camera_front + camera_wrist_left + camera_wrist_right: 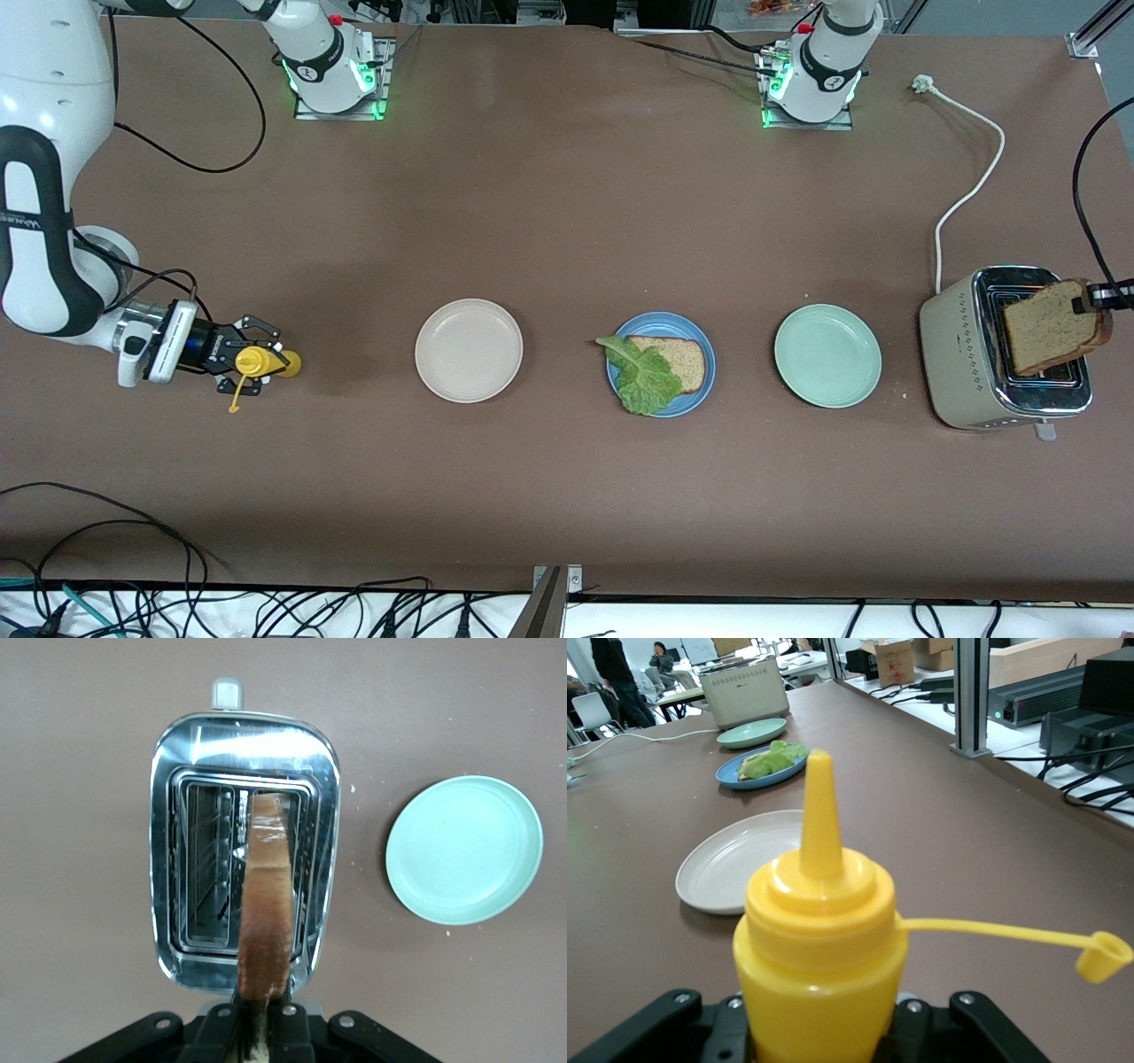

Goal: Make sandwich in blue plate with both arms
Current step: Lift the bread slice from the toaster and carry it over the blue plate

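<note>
The blue plate [700, 391] lies mid-table with one brown bread slice [684, 358] on it and a green lettuce leaf [645, 378] partly over that slice. A second bread slice [1052, 328] hangs tilted over the toaster [961, 365], and my left gripper [1091, 301] is shut on its crust edge. In the left wrist view that slice [266, 895] stands edge-on above the toaster slot [208, 864], pinched in the left gripper [263, 1028]. My right gripper [248, 359] is shut on a yellow squeeze bottle [266, 361] at the right arm's end; its cap dangles open [1103, 958].
An off-white plate [469, 350] sits between the bottle and the blue plate. A mint-green plate [827, 355] lies between the blue plate and the toaster. The toaster's white cord [974, 168] runs toward the left arm's base. Loose cables hang along the table's front edge [177, 567].
</note>
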